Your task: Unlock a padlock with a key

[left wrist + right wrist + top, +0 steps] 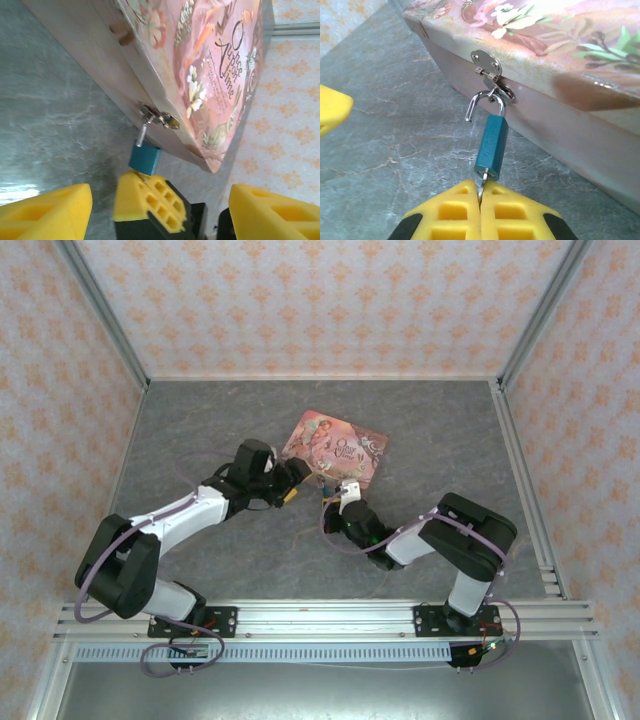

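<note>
Grey marbled worktop (380, 125), papered walls. Right pincer (481, 200) clamped on key (481, 186), seated in the base of the padlock (491, 146). One shackle (479, 102) leg is free, the other hooked in the hasp (490, 67) of the pink box (545, 40). Left pincer (292, 490) open, just beside. Judged: lock sprung; next, unhook gently.

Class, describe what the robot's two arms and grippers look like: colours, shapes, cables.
Both the left arm and right arm have white rounded links joined by bulky black joints, with thin lilac cables looping alongside. The left gripper and right gripper carry blocky yellow fingers moulded with a grid of square recesses, on black mounts.
</note>
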